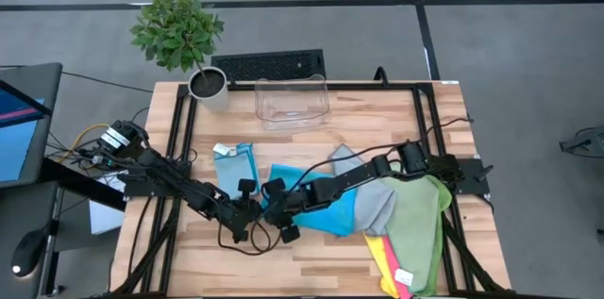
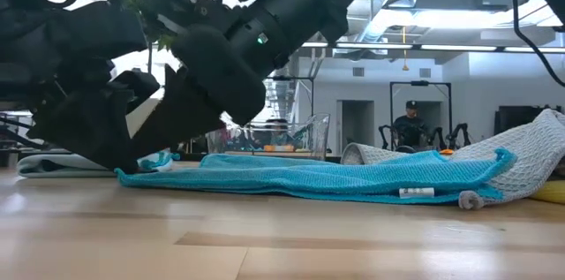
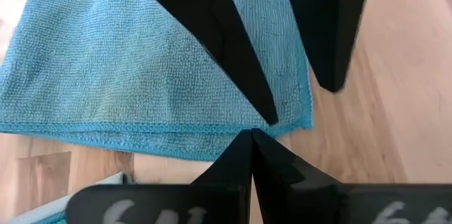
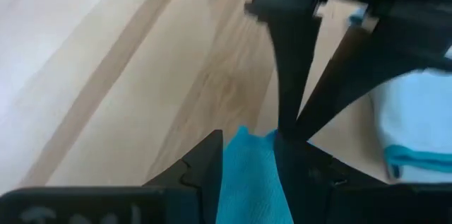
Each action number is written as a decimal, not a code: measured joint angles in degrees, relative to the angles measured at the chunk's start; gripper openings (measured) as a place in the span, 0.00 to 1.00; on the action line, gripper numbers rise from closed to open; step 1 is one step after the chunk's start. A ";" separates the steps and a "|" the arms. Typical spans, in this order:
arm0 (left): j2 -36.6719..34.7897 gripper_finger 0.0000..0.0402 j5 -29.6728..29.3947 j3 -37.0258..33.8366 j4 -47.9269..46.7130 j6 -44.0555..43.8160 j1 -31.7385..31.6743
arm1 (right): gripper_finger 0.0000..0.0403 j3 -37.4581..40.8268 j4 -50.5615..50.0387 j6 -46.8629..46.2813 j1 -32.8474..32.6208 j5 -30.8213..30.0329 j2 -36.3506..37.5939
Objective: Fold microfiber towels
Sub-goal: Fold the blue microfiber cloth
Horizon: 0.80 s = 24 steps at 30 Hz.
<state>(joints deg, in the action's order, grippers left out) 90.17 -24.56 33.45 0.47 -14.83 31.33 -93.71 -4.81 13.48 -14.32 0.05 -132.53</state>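
Teal towel (image 1: pixel 332 214) flat, doubled; right end effector (image 4: pixel 247 155) part open around corner.

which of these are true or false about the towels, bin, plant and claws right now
1. The right claw has teal towel cloth between its fingers. True.
2. The clear plastic bin holds folded towels. False: it looks empty.
3. The left claw is shut. True.
4. The potted plant stands at the table's front edge. False: it stands at the back left corner.
5. The pale green towel lies right of the teal one. True.
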 joint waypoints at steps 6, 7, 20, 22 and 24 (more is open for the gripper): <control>0.00 0.00 -0.12 0.00 0.57 -1.12 0.51 | 0.38 0.11 0.34 -1.11 -1.17 -2.30 0.02; 0.00 0.00 -0.15 0.00 0.57 -1.12 0.52 | 0.38 0.13 0.71 -1.41 -1.37 -3.18 0.02; -1.99 0.00 -1.97 2.86 -5.08 -8.82 2.54 | 0.38 0.24 -5.06 -11.14 -2.24 -3.48 0.02; -1.99 0.00 -1.43 2.83 -4.97 -11.66 3.26 | 0.38 0.24 -5.27 -12.09 -2.97 -4.02 0.02; -1.99 0.00 -3.46 2.49 -4.16 -13.84 4.72 | 0.38 0.24 -5.00 -12.37 -3.81 -6.22 0.02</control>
<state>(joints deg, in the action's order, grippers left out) 88.18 -28.02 35.95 -3.70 -28.67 36.05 -93.47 -9.80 1.11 -18.13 -6.17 -132.51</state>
